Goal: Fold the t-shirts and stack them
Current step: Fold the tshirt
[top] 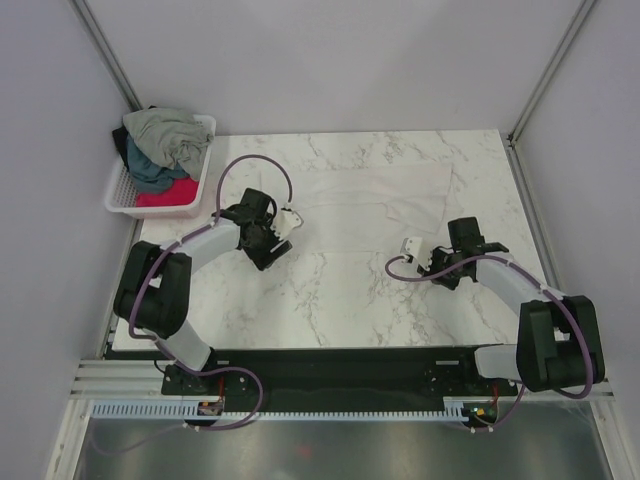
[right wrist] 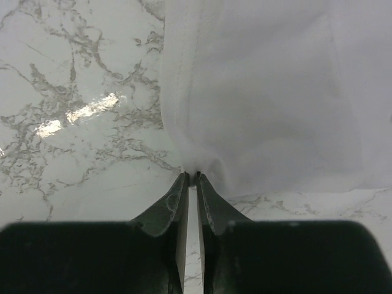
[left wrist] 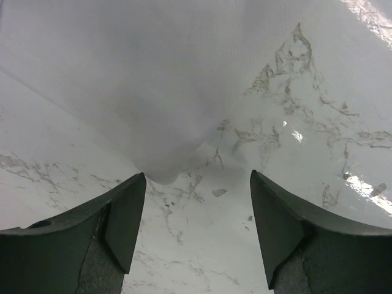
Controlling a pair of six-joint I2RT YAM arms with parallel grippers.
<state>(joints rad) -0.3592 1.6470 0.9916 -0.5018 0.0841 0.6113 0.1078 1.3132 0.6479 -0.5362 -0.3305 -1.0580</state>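
- Top view, marble table [top: 330,300]: a white t-shirt [top: 375,200] is spread flat across the far middle. It seems laid open so that its edges can be reached.
- Top view, far left: a white lattice basket [top: 121,188] holds a grey-green t-shirt [top: 170,130] on top, a dark teal t-shirt [top: 150,172] beneath it and a red-pink t-shirt [top: 165,197] at the near side. All three are bundled and unfolded, apparently waiting their turn.
- Top view, arms: the left gripper [top: 288,220] is at the white shirt's near left edge and the right gripper [top: 412,247] at its near right edge, well apart from each other. One arm per corner is presumably meant to raise the near hem evenly for a fold.
- Left wrist view: the fingers [left wrist: 122,214] are spread wide with nothing between them. A rounded corner of the white shirt lies on the marble just beyond the tips, nearer the left-hand one. The gripper looks lined up for a grasp not yet made.
- Right wrist view: the fingers [right wrist: 177,202] are drawn almost together, with only a thin slit between. The shirt's edge puckers right at the tips, so a pinch of cloth appears caught. The grip sits low on the table, likely to take the edge alone.
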